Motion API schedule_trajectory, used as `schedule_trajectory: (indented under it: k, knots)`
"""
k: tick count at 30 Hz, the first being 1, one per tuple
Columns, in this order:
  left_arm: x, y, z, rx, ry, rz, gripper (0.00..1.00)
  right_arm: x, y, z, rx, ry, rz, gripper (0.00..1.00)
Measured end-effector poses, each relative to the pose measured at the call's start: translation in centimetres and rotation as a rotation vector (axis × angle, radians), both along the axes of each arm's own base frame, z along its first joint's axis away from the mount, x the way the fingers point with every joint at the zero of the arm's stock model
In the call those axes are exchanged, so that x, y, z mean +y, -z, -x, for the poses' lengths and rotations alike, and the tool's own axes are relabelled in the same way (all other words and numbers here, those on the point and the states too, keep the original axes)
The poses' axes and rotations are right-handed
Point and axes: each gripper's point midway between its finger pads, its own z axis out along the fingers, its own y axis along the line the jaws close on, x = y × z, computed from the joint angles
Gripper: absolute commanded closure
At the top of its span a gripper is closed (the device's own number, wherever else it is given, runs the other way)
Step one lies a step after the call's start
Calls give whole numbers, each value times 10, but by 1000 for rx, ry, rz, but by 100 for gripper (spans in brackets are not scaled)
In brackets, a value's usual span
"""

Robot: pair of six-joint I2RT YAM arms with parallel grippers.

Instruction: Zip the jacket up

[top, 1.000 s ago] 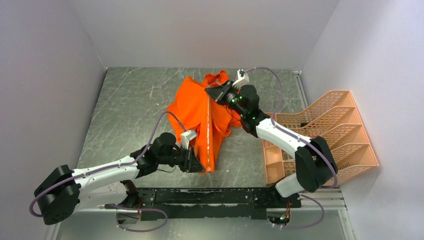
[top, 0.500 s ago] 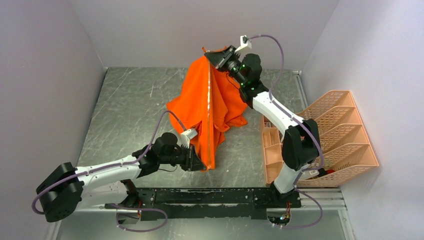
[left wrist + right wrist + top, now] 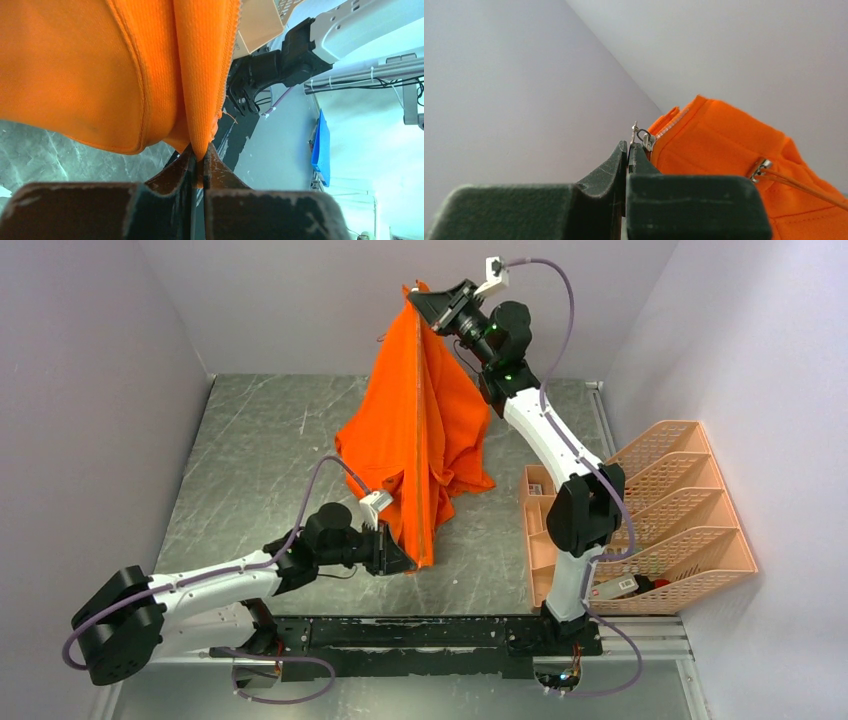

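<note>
The bright orange jacket hangs stretched between my two grippers, its light zipper line running down the middle. My right gripper is high at the back, shut on the metal zipper pull at the jacket's top. My left gripper is low near the front edge, shut on the jacket's bottom hem. The jacket's lower folds rest on the table.
A peach basket rack stands at the right, close to the right arm's base. Grey walls close in the left, back and right. A black rail runs along the front edge.
My right gripper has risen and moved back with the zipper pull, lifting the jacket's top off the table and drawing it taut. My left gripper has stayed put on the hem.
</note>
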Motion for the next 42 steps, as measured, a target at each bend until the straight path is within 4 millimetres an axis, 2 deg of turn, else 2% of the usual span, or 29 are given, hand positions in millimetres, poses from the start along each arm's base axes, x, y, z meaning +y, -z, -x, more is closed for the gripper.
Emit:
schedule_trajectory:
  k: [8, 13, 17, 23, 27, 30, 34, 37, 42]
  knots:
    - [-3, -11, -6, -32, -20, 40, 92, -11, -63, -4, -113, 16, -30, 100]
    - [-7, -22, -13, -65, -41, 78, 92, -12, -89, 0, -163, 10, -35, 100]
    - [-9, -21, -18, -67, -51, 76, 92, -17, -111, -1, -215, 24, -45, 100]
    - [-12, -23, -24, -76, -64, 70, 92, -26, -114, -6, -237, 48, -35, 100]
    - [-14, -17, -29, -71, -83, 52, 92, -34, -115, -10, -237, 64, -22, 100]
    - [-15, -13, -35, -63, -112, 38, 92, -44, -121, -11, -244, 68, -16, 100]
    - [-13, -8, -46, -34, -177, 33, 92, -64, -119, -18, -243, 83, -10, 100]
    - [-2, 2, -52, 10, -238, 14, 92, -77, -102, -25, -202, 99, 0, 100]
    - [36, 15, -71, 75, -385, -31, 92, -89, -82, -28, -146, 89, 4, 100]
